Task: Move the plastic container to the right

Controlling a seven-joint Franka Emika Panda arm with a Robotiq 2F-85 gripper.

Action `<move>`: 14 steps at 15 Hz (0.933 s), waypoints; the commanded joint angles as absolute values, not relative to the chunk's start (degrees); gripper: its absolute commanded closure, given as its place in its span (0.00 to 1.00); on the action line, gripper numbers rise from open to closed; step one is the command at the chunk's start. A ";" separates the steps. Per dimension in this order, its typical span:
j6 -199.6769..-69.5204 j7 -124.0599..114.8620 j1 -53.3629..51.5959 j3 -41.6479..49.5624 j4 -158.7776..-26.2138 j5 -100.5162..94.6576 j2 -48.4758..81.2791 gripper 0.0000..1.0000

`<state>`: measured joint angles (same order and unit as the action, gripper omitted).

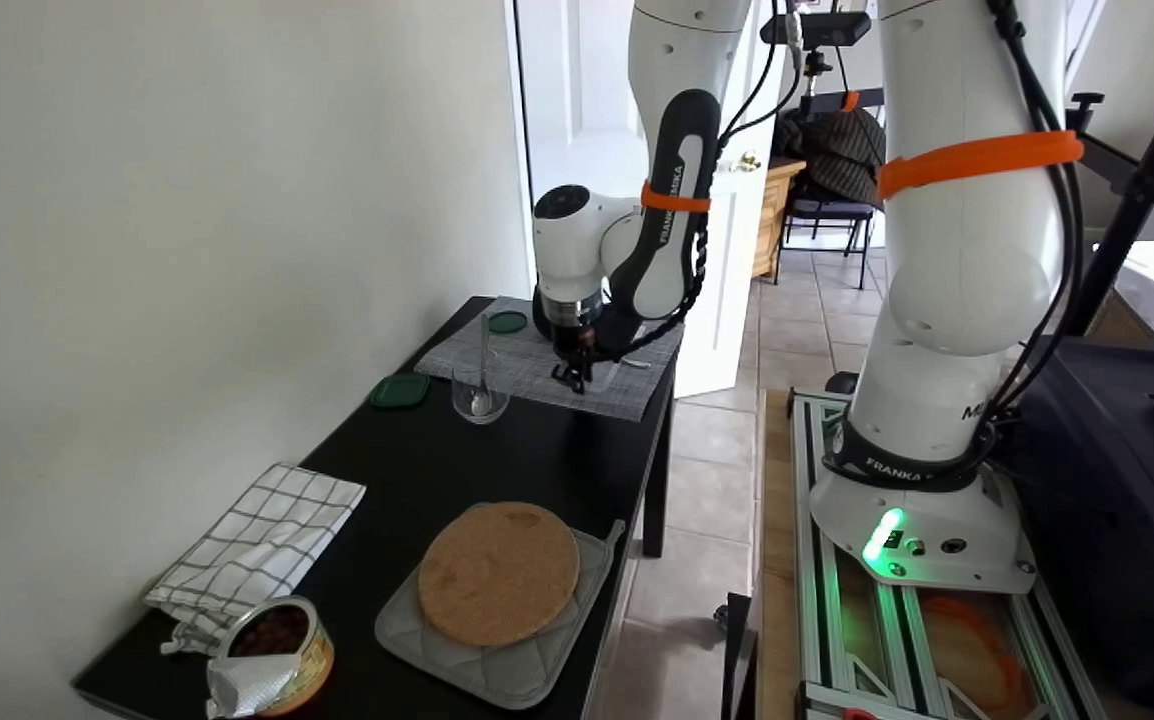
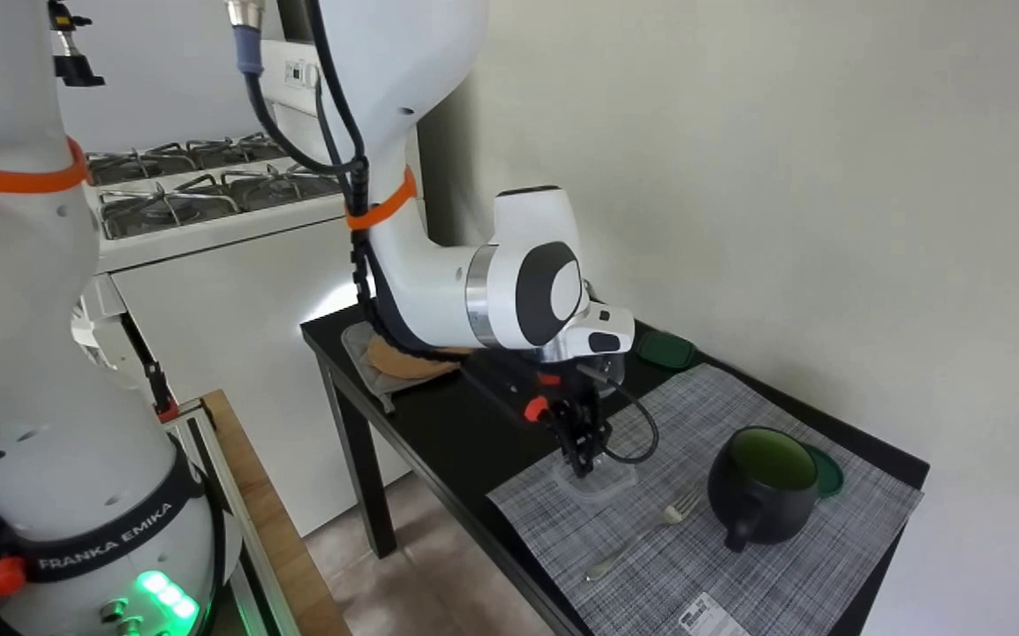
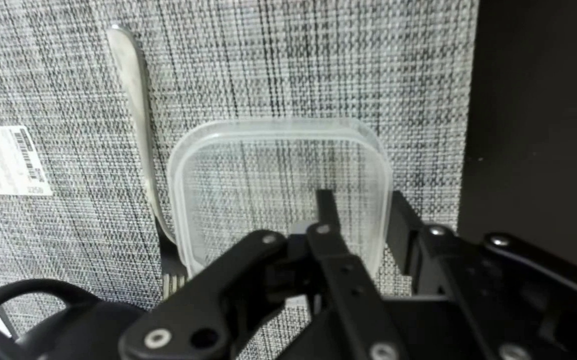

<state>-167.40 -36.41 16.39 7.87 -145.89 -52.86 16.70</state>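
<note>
The clear plastic container [image 3: 248, 175] sits on the grey woven placemat [image 3: 428, 100] near its edge in the wrist view. It also shows in both exterior views, partly behind my gripper [image 1: 602, 376] [image 2: 608, 482]. My gripper [image 3: 361, 195] is open, pointing down at the container, with its fingers apart. In the wrist view one finger is over the container's inside and the other is just outside its right wall, with the wall between them. I cannot tell how close the outer finger is to the wall. My gripper is low over the placemat in both exterior views [image 1: 574, 380] [image 2: 582, 459].
A fork [image 2: 642, 541] lies beside the container. A black mug [image 2: 761, 495] stands past it, by a green lid [image 2: 827, 473]. A clear glass with a spoon [image 1: 479, 400] and another green lid [image 1: 400, 390] are near the wall. A cork board [image 1: 499, 575] lies on a potholder.
</note>
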 commanded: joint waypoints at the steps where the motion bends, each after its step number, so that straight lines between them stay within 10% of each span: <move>1: -168.79 -35.08 18.65 6.74 -147.18 -48.31 15.46 0.38; 6: -169.78 -29.32 21.75 2.28 -151.35 -39.76 8.97 0.02; 14: -171.12 -15.36 16.59 2.82 -162.07 -25.26 -10.43 0.00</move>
<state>-168.45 -23.54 20.90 -1.11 -155.17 -32.51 -1.01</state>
